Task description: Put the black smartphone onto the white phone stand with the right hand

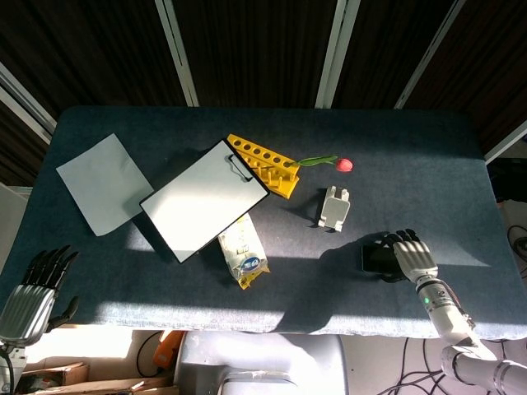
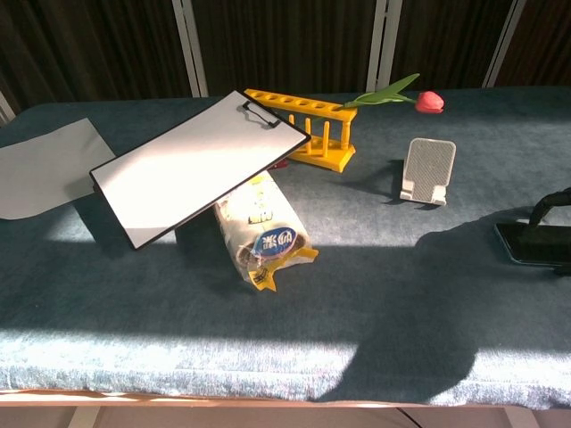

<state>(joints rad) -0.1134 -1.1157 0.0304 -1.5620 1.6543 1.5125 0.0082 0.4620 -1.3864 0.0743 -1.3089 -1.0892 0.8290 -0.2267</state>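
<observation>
Your surface [image 1: 428, 148] is covered in dark blue fabric, half sunlit. On it you have a grey paper sheet [image 1: 101, 183], a yellow rack [image 1: 263, 164], a snack packet [image 1: 242, 258], a red tulip [image 1: 329, 162], the white phone stand [image 1: 333, 207] and the black smartphone [image 1: 378, 258]. The white clipboard [image 1: 203, 198] leans across the rack and packet.

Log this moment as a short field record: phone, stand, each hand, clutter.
phone: black smartphone flat on table, near right edge
stand: white phone stand upright, bare, apart from phone
right hand: right hand over phone's right end; grip unclear
left hand: left hand off table's corner, fingers spread, holding nothing
clutter: clipboard, yellow rack, snack packet
</observation>
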